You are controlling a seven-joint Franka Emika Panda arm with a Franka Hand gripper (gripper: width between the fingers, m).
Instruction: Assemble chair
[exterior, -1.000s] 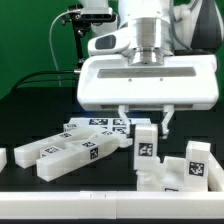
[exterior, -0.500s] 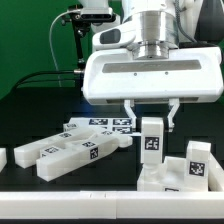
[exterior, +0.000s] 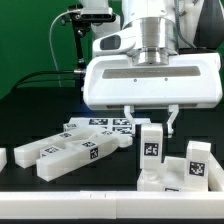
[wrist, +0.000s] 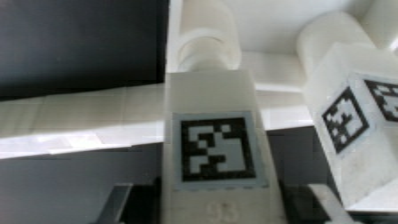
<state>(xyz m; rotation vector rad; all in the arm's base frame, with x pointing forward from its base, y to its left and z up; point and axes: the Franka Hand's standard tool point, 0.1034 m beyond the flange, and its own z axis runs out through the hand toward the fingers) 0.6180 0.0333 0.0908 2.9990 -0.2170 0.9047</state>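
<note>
Reading the exterior view as a clock face, a heap of loose bars (exterior: 62,155) lies on the table (exterior: 30,118) at 8 o'clock. None of them looks joined to anything. Just behind them, nearer the centre, lies a flat panel (exterior: 100,125) with several tags, also loose as far as I can tell.

My gripper (exterior: 150,125) hangs right of centre and slightly below it. Its jaws are part-closed on the top of an upright post (exterior: 150,148), one finger on either side. In the wrist view the post (wrist: 217,140) fills the space between my fingers, with its tag facing the camera. The post's foot meets the base (exterior: 160,182) at 5 o'clock, but I cannot tell whether it is fully seated or only resting there.

At 4 o'clock a second upright block (exterior: 197,160) stands on the same base, just beside my post and apart from it.

I judge the build to be at an early stage: one upright seems to be in place and this post is going in. The bars and panel are not yet fitted.
</note>
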